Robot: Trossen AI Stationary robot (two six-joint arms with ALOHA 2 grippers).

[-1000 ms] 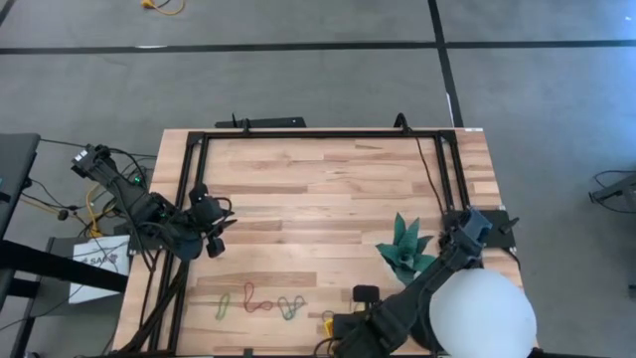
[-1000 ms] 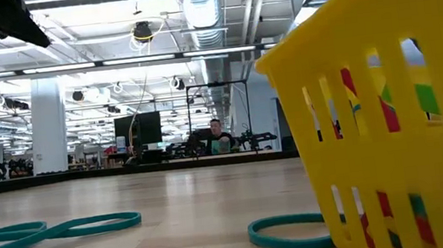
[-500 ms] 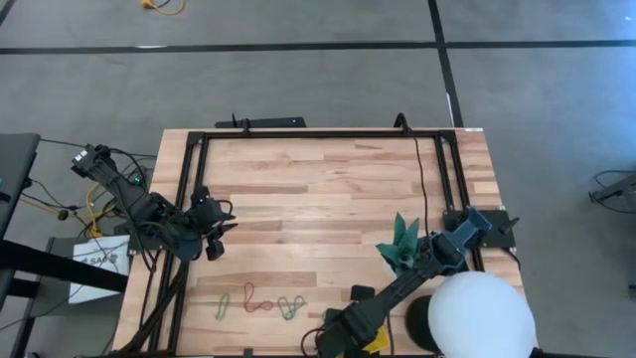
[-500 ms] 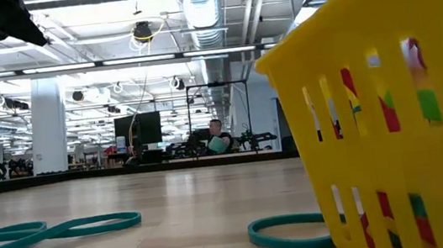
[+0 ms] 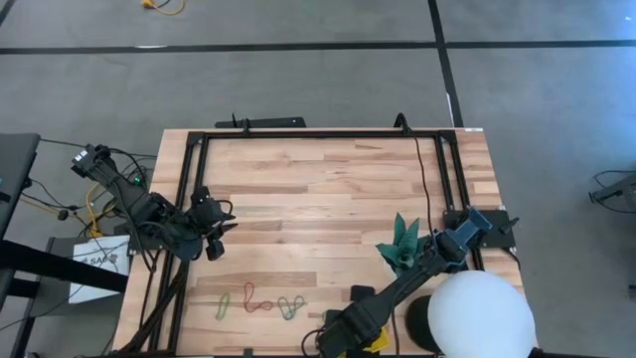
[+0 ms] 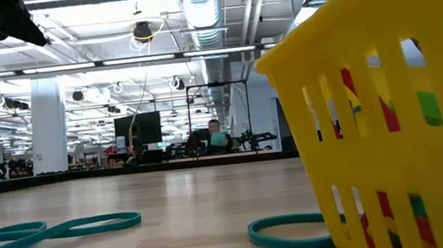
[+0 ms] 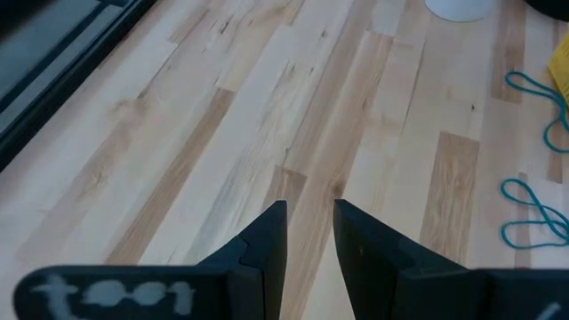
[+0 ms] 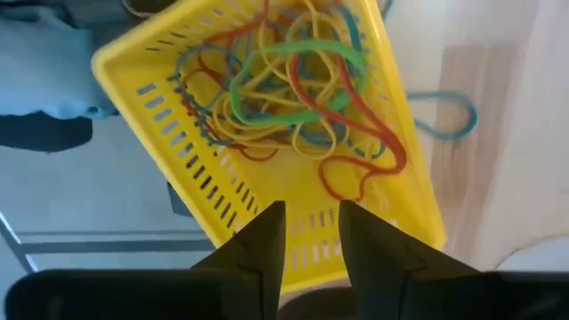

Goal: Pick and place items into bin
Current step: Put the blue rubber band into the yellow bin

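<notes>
Bands point(image 8: 293, 93) mostly piled in bin point(image 8: 178, 124) just under right gripper point(image 8: 307, 233), jaws slightly parted, nothing held. A few loops point(image 5: 260, 301) left, one right against it.

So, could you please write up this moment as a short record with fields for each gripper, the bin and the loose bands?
right gripper: over the yellow bin at the table's near edge, fingers a little apart, nothing between them
left gripper: waiting over the table's left side, fingers slightly apart, empty
bin contents: tangled pile of bands, red, green, yellow and blue
loose bands: a few on the wood left of the bin
other things: teal leafy plant, white sphere
</notes>
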